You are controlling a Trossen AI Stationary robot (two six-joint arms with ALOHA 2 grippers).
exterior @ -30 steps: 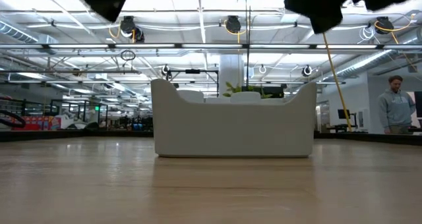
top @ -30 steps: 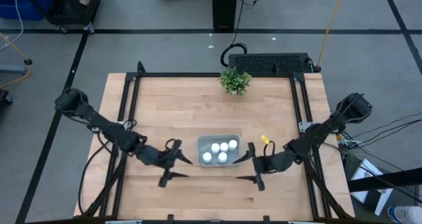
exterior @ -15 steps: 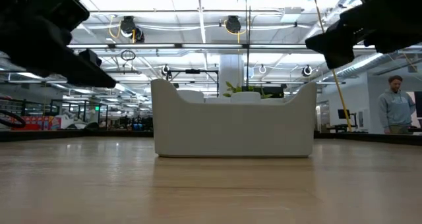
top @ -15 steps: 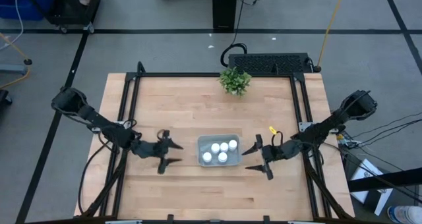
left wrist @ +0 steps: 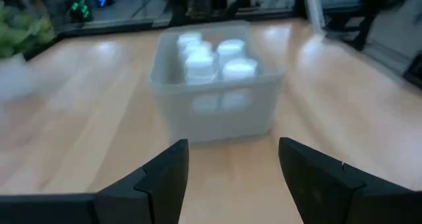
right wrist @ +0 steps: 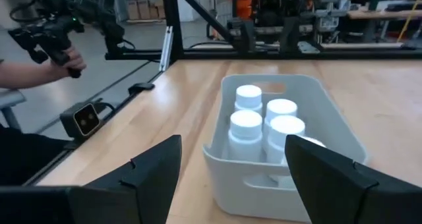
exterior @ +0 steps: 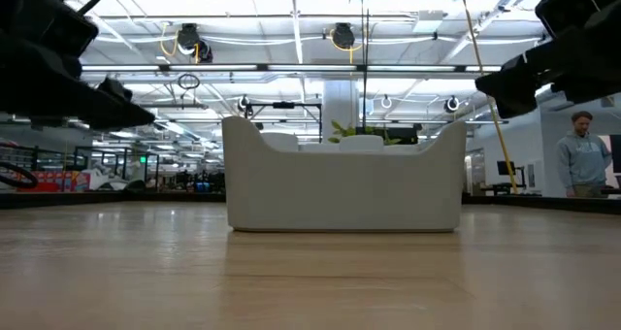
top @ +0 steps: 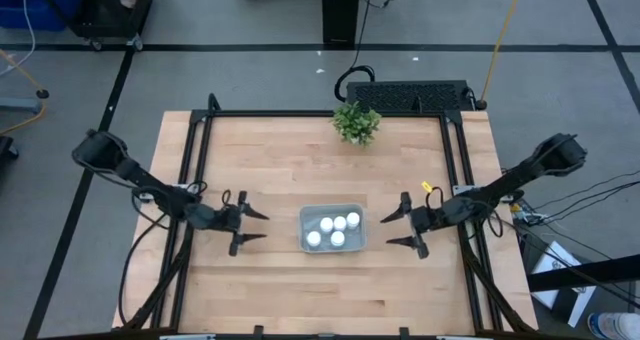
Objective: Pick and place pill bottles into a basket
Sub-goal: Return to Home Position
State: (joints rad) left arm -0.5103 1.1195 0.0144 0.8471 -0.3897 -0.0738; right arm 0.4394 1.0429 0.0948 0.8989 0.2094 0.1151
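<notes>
The pale grey-blue basket (top: 332,227) stands on the table's middle, and it shows in the low view (exterior: 344,189) too. Several white pill bottles (top: 331,229) stand upright inside it; they also show in the left wrist view (left wrist: 212,56) and the right wrist view (right wrist: 267,125). My left gripper (top: 250,226) is open and empty, left of the basket, pointing at it. My right gripper (top: 395,230) is open and empty, right of the basket, pointing at it.
A small green leafy plant (top: 356,122) stands at the table's far edge. A black frame rail (top: 190,170) runs along the table's left and right sides. A person (exterior: 584,155) stands in the room beyond the table. Bare wood lies in front of the basket.
Both grippers have drawn back from the basket: my left toward the table's left edge, my right toward the right edge, each also a little toward the far edge. Both stay open. The basket and bottles have kept still.
</notes>
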